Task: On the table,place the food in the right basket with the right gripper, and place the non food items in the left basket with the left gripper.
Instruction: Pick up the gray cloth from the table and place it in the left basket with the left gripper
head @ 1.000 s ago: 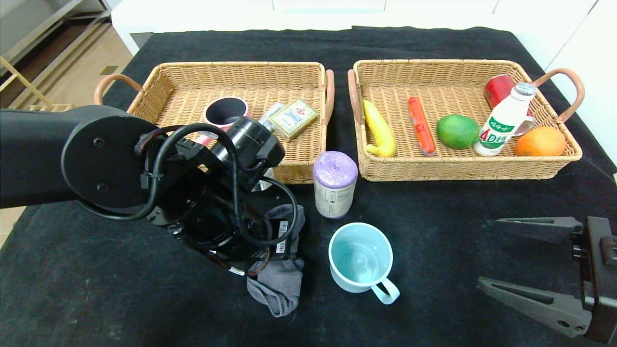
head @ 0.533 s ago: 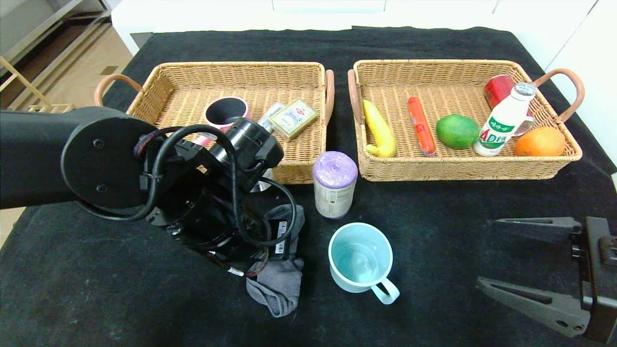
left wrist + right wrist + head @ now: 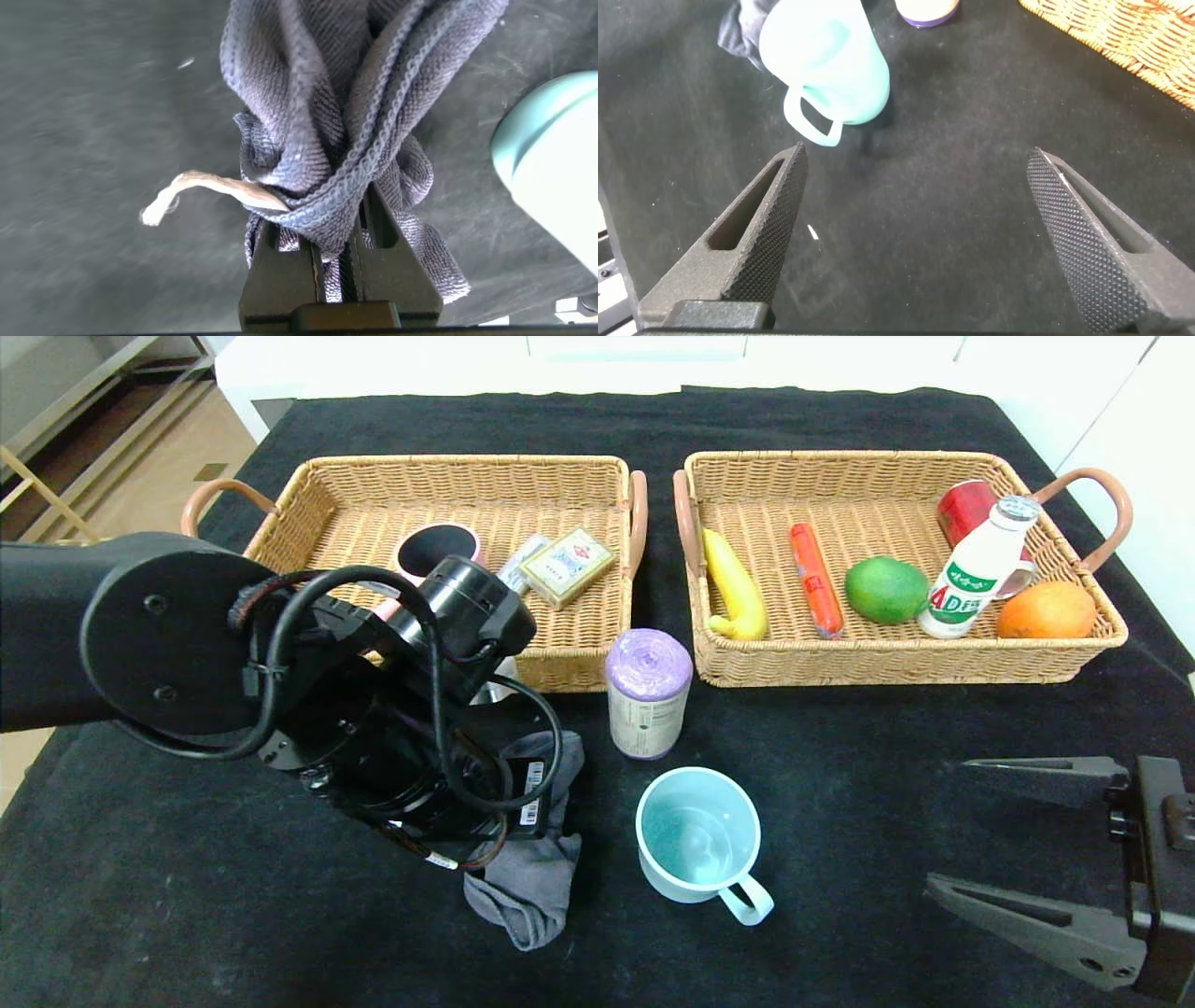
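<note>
While my right claw (image 3: pixel 1022 840) sits spread wide at the frame's lower right, my left claw (image 3: pixel 341 271) pinches the crumpled grey towel at lower centre on the black-clothed table (image 3: pixel 840 784). Farther up, at upper left, lies the woven wicker left basket (image 3: pixel 467 485).

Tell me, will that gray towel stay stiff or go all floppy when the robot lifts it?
Probably floppy: the gray towel is soft cloth, bunched in folds where the left gripper pinches it. It likely weighs little, so it should lift easily. Its loose end lies crumpled on the table and may dangle and swing near the blue cup.
</note>
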